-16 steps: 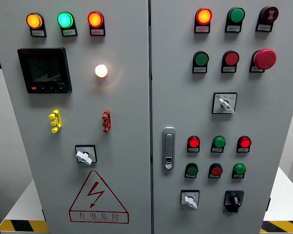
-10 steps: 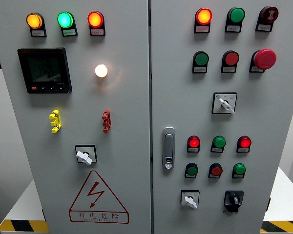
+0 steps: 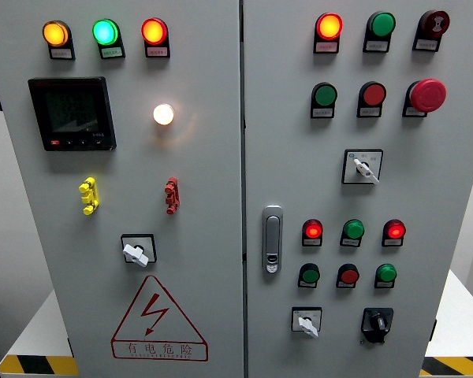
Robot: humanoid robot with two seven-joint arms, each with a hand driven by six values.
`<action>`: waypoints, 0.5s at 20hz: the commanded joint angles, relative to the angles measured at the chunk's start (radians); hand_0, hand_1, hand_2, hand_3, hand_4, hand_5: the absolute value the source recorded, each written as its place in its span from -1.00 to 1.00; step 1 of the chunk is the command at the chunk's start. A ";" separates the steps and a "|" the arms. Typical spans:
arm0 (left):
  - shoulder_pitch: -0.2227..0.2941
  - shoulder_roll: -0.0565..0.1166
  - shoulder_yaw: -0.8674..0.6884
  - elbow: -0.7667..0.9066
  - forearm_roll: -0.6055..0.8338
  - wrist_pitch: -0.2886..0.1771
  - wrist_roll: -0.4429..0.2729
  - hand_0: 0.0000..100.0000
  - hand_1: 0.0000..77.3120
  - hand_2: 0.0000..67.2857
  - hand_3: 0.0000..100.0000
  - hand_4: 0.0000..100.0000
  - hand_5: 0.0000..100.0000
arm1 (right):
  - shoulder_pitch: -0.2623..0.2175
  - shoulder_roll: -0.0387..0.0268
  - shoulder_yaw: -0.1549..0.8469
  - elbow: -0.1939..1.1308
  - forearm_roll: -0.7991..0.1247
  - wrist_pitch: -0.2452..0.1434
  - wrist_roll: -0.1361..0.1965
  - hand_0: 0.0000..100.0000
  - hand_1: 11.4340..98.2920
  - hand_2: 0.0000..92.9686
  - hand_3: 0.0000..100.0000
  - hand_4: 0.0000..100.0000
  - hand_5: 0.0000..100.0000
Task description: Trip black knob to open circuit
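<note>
The black knob (image 3: pixel 376 323) sits low on the right door of a grey control cabinet (image 3: pixel 221 260), at the bottom right of the head view. Its pointer leans slightly to the lower left on a black square plate. Left of it is a white-handled selector switch (image 3: pixel 306 322). Neither of my hands nor arms shows anywhere in the picture.
The right door carries rows of red and green lamps and buttons, a red mushroom stop button (image 3: pixel 427 94), another white selector (image 3: pixel 363 167) and a chrome door latch (image 3: pixel 273 239). The left door has three lit lamps, a meter display (image 3: pixel 72 113), a glowing white lamp and a warning triangle (image 3: pixel 158 320).
</note>
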State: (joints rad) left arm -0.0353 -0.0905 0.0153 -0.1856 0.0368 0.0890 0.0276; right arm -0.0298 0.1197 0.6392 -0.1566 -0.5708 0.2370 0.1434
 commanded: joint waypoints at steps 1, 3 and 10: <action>0.000 0.000 0.000 0.000 0.000 0.000 0.000 -1.00 -1.00 -0.42 -0.48 -0.80 -0.83 | 0.016 0.0000 0.178 -0.012 -0.165 0.054 -0.021 0.63 -0.50 -0.97 -0.83 -0.96 -0.78; 0.000 0.000 0.000 0.000 0.000 0.000 0.000 -1.00 -1.00 -0.42 -0.48 -0.80 -0.83 | 0.016 0.0000 0.360 -0.024 -0.341 0.074 -0.040 0.62 -0.50 -0.97 -0.83 -0.96 -0.78; 0.000 0.000 0.000 0.000 0.000 0.000 0.000 -1.00 -1.00 -0.42 -0.48 -0.80 -0.83 | 0.054 0.0000 0.587 -0.078 -0.552 0.137 -0.044 0.61 -0.50 -0.98 -0.83 -0.96 -0.78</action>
State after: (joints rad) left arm -0.0355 -0.0905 0.0153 -0.1856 0.0368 0.0890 0.0277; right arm 0.0153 0.1197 1.2247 -0.2072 -1.1145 0.3709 0.0973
